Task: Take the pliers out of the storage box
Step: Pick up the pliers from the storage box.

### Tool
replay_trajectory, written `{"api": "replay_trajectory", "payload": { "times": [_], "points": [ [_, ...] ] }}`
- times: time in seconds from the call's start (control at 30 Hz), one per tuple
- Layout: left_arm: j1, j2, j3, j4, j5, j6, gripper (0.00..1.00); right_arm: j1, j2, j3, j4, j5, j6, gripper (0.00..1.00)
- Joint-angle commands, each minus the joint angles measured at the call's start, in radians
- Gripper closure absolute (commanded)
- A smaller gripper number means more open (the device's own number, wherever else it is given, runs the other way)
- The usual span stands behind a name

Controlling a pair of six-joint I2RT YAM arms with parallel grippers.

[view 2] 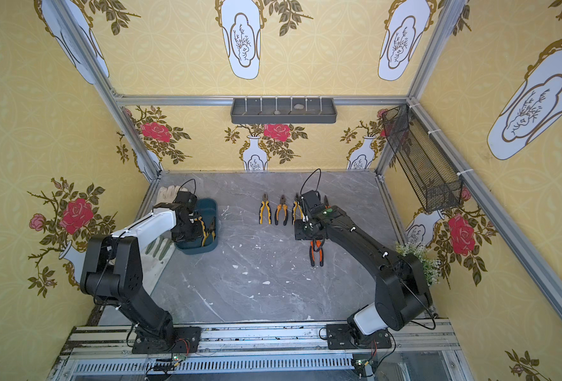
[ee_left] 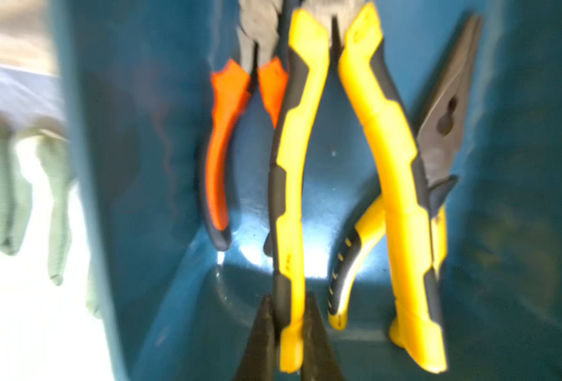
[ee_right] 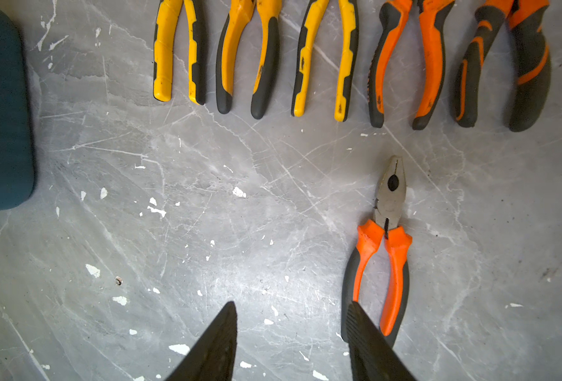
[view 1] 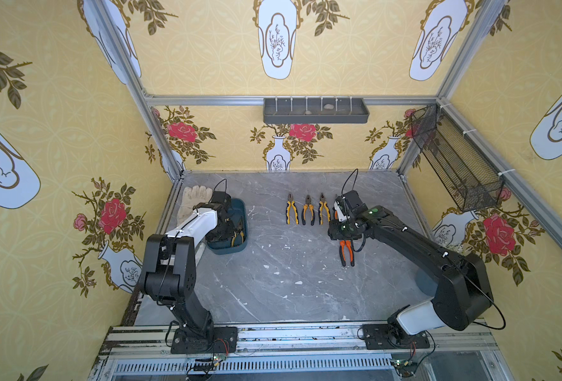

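Pinching: my left gripper (ee_left: 289, 333) has its fingers pressed onto one handle of the yellow-and-black pliers (ee_left: 292, 165), close to that handle's tip.
Where they sit: these pliers are inside the teal storage box (ee_left: 124, 165). The wrist view is blurred, so I cannot tell whether they are off the floor yet.
Box neighbours: orange-handled pliers (ee_left: 220, 148) lie just beside the pinched handle, and a second yellow pair (ee_left: 444, 132) lies partly under the other handle.
Already out: a row of five pliers (ee_right: 343, 66) and one lone orange pair (ee_right: 395, 257) lie on the grey table (ee_right: 174, 198).
Right gripper (ee_right: 291, 313): its fingers are spread and hold nothing above the table. One finger overlaps the lone pair's handle in view, but I cannot tell if they touch.
Handling: I judge these pliers stiff and head-heavy for their size. The rubbery grips should hold well between the pads.
Hold point: gripping a single handle end will probably let the head sag and the joint swing open. I would rather clamp nearer the pivot.
Risk: the crossed handle may drag the second yellow pair along.
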Motion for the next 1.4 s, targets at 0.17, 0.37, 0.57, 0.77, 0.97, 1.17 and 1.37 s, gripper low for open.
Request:
{"api": "replay_trajectory", "payload": {
  "times": [0.17,0.37,0.57,0.77,0.97,1.17,1.37],
  "points": [
    [-0.018,-0.078,0.010,-0.025,-0.029,0.007,1.00,0.003,-0.002,0.006,0.003,0.005,0.009,0.46],
    [-0.089,-0.206,-0.026,0.010,-0.120,0.027,1.00,0.013,0.004,0.012,0.016,-0.014,0.015,0.46],
    [-0.105,-0.259,-0.091,0.039,-0.108,0.013,1.00,0.040,0.029,0.040,0.025,-0.023,0.023,0.45],
    [-0.109,-0.205,-0.116,0.034,0.024,-0.016,1.00,0.048,0.036,0.042,0.018,-0.016,0.026,0.45],
    [-0.142,-0.229,-0.168,0.048,0.057,-0.056,1.00,0.048,0.033,0.027,0.024,-0.013,0.028,0.45],
    [-0.148,-0.270,-0.192,0.025,0.100,-0.071,1.00,0.048,0.036,0.038,0.023,-0.015,0.027,0.45],
    [-0.163,-0.279,-0.234,0.034,0.116,-0.088,0.99,0.049,0.044,0.036,0.029,-0.023,0.028,0.45]
  ]
}}
